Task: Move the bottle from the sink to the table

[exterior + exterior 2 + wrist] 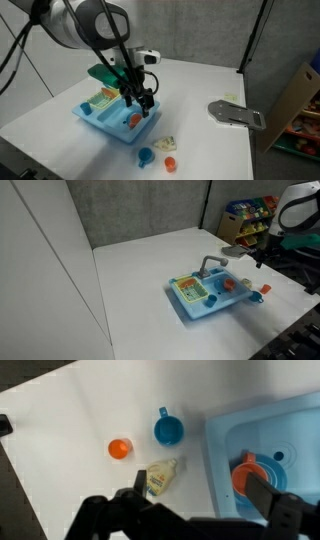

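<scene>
While the gripper (198, 500) hangs with its jaws spread wide and nothing between them, the bottle (162, 477) lies on its side on the table (60, 430), out of the sink (265, 430). In the wrist view it sits just inside the finger (133, 492) on the table side; whether they touch I cannot tell. The other finger (262, 495) stands over the basin, by one red-orange item (248, 472).

Beyond the bottle, farther from the gripper, stand one blue cup (168, 431) and one small orange cup (120, 449), apart from each other.

In an exterior view the gripper (140, 103) hovers above the sink's (105, 120) right end, with the single bottle (165, 145) just past it and one grey flat device (237, 114) well apart.
</scene>
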`<state>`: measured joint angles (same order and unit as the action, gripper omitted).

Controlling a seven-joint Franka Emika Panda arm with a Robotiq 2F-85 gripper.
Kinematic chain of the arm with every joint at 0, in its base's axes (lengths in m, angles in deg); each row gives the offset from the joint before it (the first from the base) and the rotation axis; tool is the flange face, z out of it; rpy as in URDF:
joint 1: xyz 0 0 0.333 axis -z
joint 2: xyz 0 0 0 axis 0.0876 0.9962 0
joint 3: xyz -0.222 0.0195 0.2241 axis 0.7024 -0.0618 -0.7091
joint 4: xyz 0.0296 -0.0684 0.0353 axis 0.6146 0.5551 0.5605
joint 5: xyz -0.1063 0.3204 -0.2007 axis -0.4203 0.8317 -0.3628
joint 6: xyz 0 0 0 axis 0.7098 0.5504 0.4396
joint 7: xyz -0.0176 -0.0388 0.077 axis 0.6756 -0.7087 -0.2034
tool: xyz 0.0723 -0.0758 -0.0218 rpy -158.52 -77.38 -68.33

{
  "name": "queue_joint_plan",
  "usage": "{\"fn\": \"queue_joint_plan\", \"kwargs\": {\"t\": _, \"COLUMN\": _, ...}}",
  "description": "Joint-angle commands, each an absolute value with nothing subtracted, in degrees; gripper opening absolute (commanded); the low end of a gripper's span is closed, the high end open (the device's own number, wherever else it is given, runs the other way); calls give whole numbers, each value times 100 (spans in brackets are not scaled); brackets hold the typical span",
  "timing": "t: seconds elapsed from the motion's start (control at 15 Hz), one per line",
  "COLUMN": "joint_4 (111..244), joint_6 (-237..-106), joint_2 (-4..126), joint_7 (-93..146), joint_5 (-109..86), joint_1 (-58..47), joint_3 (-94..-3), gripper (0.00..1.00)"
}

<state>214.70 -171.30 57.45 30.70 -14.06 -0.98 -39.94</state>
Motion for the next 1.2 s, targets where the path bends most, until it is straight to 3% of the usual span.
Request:
{"fn": "queue_joint_plan", "kwargs": {"t": 0.0, "joint_4": 21738, "joint_6": -17046, "joint_2": 5247, "joint_7": 2625, "joint_5": -1341, "joint_1": 50, "joint_3": -4203, "gripper": 100}}
{"fn": "queue_joint_plan", "kwargs": {"t": 1.13, "joint_4": 21828, "joint_6": -16982, "joint_2": 5063, "joint_7": 2559, "joint_5": -1525, "joint_1": 5, "joint_3": -4361, "gripper": 100}}
